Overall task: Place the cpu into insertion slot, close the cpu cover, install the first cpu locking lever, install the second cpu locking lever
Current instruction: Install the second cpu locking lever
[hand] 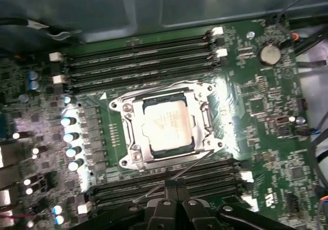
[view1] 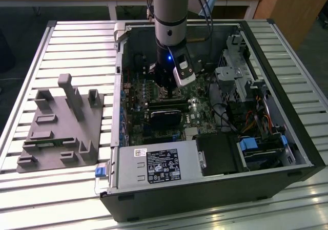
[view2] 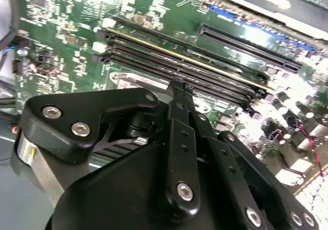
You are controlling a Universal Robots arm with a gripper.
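Note:
The cpu (hand: 167, 126), a pale silvery square, lies in the insertion slot, whose dark rim (hand: 194, 138) shows around it on the green motherboard. The cpu cover (hand: 132, 130), a silvery frame, lies flat around the chip. A thin wire locking lever (hand: 192, 166) slants away from the socket's corner towards my fingertips. My gripper (hand: 176, 183) hovers just beside the socket, its black fingers (view2: 179, 94) pressed together, and the lever wire crosses right at their tip. In the exterior view my gripper (view1: 169, 92) reaches down into the open computer case.
Black memory slots (hand: 138, 61) run along both sides of the socket. A long black card (view1: 165, 116) and a labelled grey power supply (view1: 154, 166) sit near the front of the case (view1: 205, 194). Drive bays and cables (view1: 251, 112) fill the exterior view's right; a grey fixture (view1: 61, 122) sits outside at its left.

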